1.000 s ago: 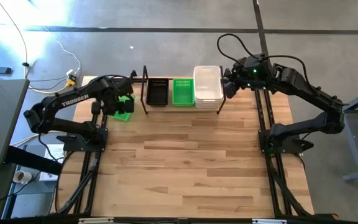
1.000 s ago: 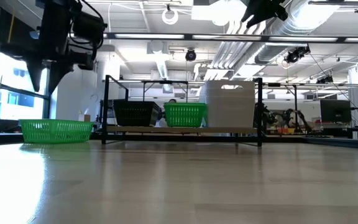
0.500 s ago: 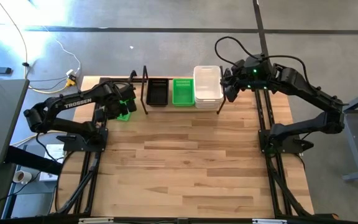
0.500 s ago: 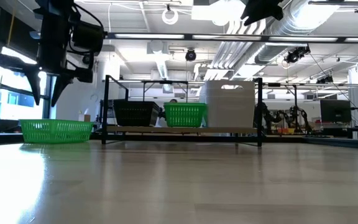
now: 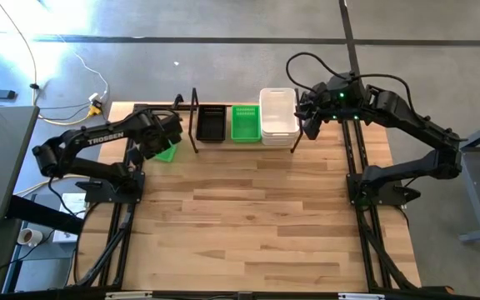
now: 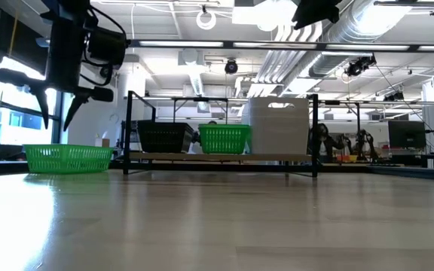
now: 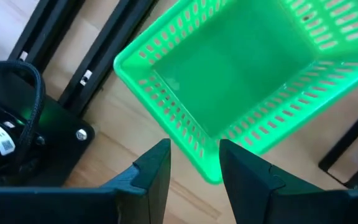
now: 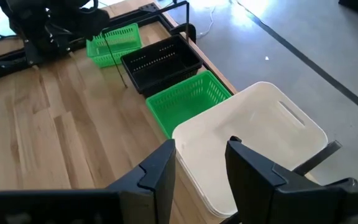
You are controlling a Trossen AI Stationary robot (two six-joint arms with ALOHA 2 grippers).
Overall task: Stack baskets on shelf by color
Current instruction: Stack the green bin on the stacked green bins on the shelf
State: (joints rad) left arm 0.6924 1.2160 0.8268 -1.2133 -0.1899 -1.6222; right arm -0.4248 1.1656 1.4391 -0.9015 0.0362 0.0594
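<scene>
A loose green basket (image 5: 167, 153) (image 6: 68, 158) stands on its base on the table, left of the shelf (image 6: 217, 156). My left gripper (image 6: 57, 120) (image 7: 194, 149) hangs open above it, fingers pointing down over one corner of its rim (image 7: 166, 118), clear of it. On the shelf stand a black basket (image 5: 211, 123), a green basket (image 5: 245, 122) and a stack of white baskets (image 5: 279, 117). My right gripper (image 5: 309, 117) (image 8: 201, 149) hovers open, high over the white stack's right end, and holds nothing.
The shelf's black wire frame (image 5: 194, 117) rises just right of the loose green basket. The left arm's base rails (image 7: 73, 56) lie close beside that basket. The wide wooden tabletop (image 5: 248, 217) stretches toward the near edge.
My left gripper has sunk a little toward the loose green basket and rolled about its own axis, so its two fingers now show side by side in the low view. My right gripper has rolled slightly in place. No basket has moved.
</scene>
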